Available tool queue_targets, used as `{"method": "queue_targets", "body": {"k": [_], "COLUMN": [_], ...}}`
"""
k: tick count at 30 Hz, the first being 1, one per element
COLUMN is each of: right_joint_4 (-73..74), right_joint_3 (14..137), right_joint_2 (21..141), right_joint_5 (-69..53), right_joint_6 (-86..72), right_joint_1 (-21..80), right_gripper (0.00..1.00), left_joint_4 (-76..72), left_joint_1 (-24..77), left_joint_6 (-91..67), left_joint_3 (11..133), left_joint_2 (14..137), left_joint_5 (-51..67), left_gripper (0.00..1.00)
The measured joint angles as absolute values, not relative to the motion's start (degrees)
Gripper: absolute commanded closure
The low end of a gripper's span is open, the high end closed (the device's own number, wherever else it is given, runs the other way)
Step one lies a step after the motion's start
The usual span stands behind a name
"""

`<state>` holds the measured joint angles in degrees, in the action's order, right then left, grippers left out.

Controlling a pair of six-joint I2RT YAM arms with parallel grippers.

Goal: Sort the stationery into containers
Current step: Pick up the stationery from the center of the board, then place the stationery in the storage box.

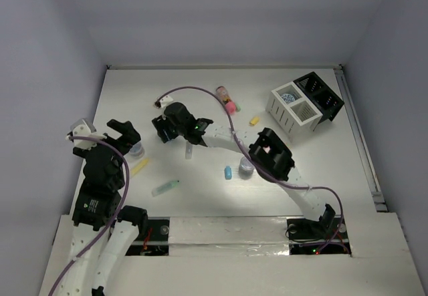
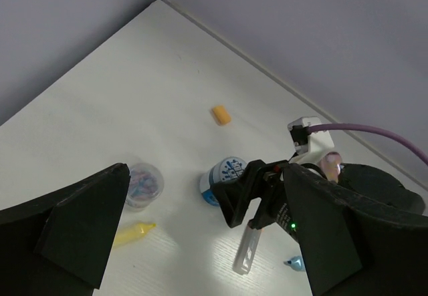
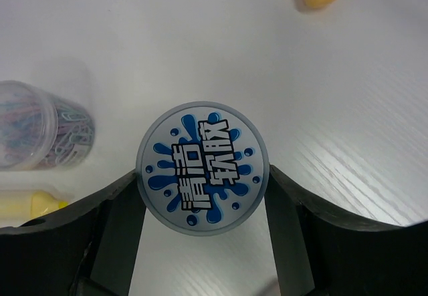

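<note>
My right gripper (image 3: 202,176) reaches to the left part of the table (image 1: 162,127). Its fingers press both sides of a round jar with a blue-splash lid (image 3: 202,156). The left wrist view shows that jar (image 2: 224,172) between the right fingers. My left gripper (image 1: 124,134) is open and empty, just left of it. A clear jar of paper clips (image 2: 142,184), a yellow marker (image 2: 134,232), a white pen (image 2: 247,249) and an orange capsule (image 2: 221,115) lie around. The white-and-black organizer (image 1: 304,105) stands at the back right with a blue jar (image 1: 289,99) in one white compartment.
A mint pen (image 1: 165,188), a blue capsule (image 1: 228,172) and a grey jar (image 1: 246,166) lie mid-table under the right arm. Pink and orange items (image 1: 227,99) and a yellow capsule (image 1: 254,119) lie toward the back. A purple cable (image 1: 200,90) loops over the table.
</note>
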<state>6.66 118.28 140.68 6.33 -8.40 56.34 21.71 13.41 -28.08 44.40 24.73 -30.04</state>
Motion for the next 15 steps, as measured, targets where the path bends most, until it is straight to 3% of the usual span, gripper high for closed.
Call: {"method": "queue_targets", "body": {"k": [8,15], "right_joint_4": [2.7,0.7], "right_joint_3": [98.3,84.0], "right_joint_2": [119.1,95.2], "right_joint_5": [12.2,16.9], "right_joint_6": [-8.1,-8.8], "right_joint_1": [54.0,38.0], "right_gripper": [0.71,0.71], "left_joint_4": [17.4,14.2], "left_joint_1": [13.4,13.4], "left_joint_6": [-23.0,-19.6], "left_joint_3": [44.1,42.6], "left_joint_2": [24.9,25.3], "left_joint_5": [-18.5,-7.0], "left_gripper": [0.01,0.01]}}
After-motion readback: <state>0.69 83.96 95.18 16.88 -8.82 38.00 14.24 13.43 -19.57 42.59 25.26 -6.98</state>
